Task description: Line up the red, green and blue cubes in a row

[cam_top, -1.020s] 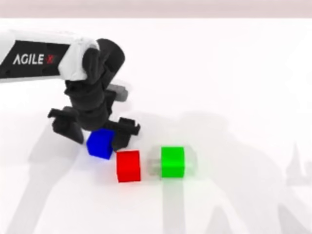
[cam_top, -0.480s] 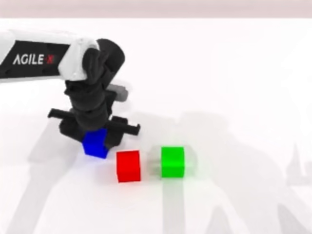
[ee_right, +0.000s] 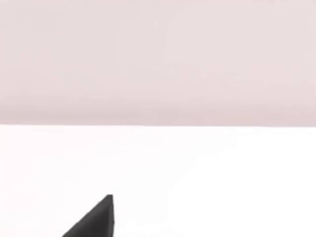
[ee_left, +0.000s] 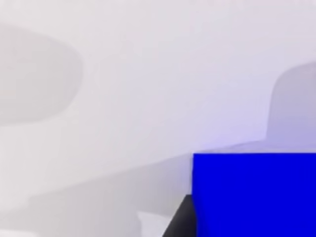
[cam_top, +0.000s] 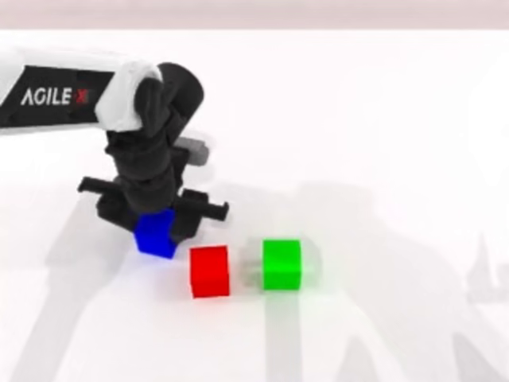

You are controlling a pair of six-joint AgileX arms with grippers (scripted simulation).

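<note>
My left gripper [cam_top: 153,225] reaches down at the table's left of centre and is shut on the blue cube [cam_top: 157,235], which sits between its dark fingers. The left wrist view shows the blue cube [ee_left: 254,195] up close, with one dark finger [ee_left: 180,222] pressed against its side. The red cube [cam_top: 210,271] lies on the table just right of and nearer than the blue one, apart from it. The green cube [cam_top: 282,264] rests right of the red cube with a small gap. My right arm is outside the top view; only a dark sliver of the right gripper [ee_right: 96,222] shows.
The white table [cam_top: 382,143] spreads out on all sides of the cubes, with soft shadows across its near half. A pale wall strip [cam_top: 254,14] runs along the far edge. The right wrist view holds only bare table and wall.
In the first half second my left gripper's fingers closed in on the blue cube, which shifted slightly left and farther away. Nothing has moved since.
</note>
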